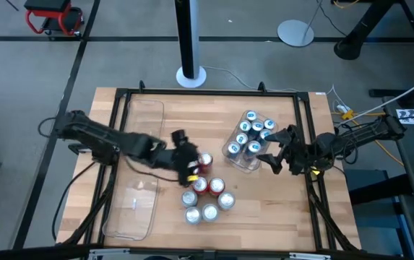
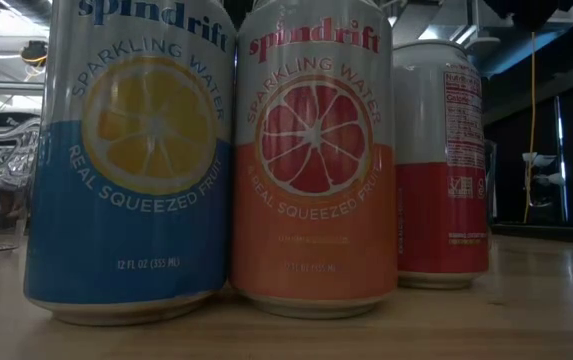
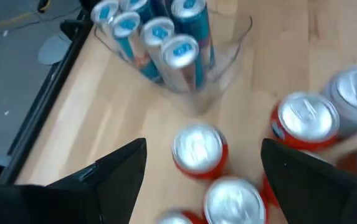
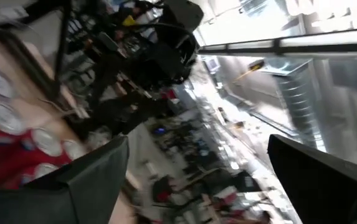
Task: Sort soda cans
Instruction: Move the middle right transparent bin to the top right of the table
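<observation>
Nearest the low camera: three upright cans on the wooden table [image 2: 546, 300]. Blue-and-white lemon can [image 2: 131, 160] touching or just beside an orange-and-white grapefruit can [image 2: 314, 160]; red-and-white can [image 2: 444, 160] set a little apart, nutrition panel facing the lens. All printed "Spindrift sparkling water" where the front label shows.

Loose cluster of cans [image 1: 208, 193], high view: silver tops, red and pale bodies, standing near the table's middle toward its front edge.

Blue cans, grouped [image 1: 253, 132]: teal-blue bodies, silver tops, packed upright inside a clear tray [image 1: 239, 162] on the right half of the table (count uncertain, perhaps seven).

Second clear tray [image 1: 136, 202]: long, lying along the left side, apparently nothing in it.

Left gripper [image 1: 186, 160]: over the loose cluster's upper left edge, fingers [image 3: 119, 171] spread wide, nothing between them; a red can [image 3: 198, 151] standing on the table below the gap.

Right gripper [image 1: 277, 148]: just beside the blue-can tray on its right, fingers fully apart, holding nothing; wrist view tilted toward the room, red cans at its edge.
</observation>
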You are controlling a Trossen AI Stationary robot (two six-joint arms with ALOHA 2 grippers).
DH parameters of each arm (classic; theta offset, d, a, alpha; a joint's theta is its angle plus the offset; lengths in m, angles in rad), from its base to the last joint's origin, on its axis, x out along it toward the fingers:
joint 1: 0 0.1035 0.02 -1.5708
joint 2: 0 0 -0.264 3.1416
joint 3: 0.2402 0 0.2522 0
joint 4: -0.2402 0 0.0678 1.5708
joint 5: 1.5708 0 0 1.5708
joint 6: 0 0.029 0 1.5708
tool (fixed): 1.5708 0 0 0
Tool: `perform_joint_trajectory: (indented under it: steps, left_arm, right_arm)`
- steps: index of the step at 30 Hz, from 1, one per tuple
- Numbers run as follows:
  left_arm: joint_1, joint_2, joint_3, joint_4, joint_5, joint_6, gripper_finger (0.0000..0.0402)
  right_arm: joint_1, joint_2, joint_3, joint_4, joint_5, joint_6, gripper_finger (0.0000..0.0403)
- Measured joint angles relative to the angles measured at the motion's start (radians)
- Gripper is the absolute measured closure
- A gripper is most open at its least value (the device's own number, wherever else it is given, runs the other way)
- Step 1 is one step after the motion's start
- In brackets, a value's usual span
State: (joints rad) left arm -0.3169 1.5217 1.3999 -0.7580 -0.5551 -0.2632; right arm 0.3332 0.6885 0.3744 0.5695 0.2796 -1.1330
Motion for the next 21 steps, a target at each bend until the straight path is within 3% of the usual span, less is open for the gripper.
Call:
perform_joint_trajectory:
  steps: [6,11,21]
  left_arm:
    - [-0.128,-0.142,-0.279,0.118,-0.075,-0.128,0.0096]
    - [-0.203,-0.235,-0.442,0.228,-0.18,-0.179,0.0096]
    - [-0.274,-0.303,-0.527,0.305,-0.239,-0.189,0.0096]
  right_arm:
    - [0.0,0.101,0.001,-0.014,-0.005,0.139,0.0023]
    - [0.0,0.223,0.063,-0.118,0.001,0.225,0.0023]
    - [0.0,0.501,0.237,-0.333,-0.011,0.374,0.0023]
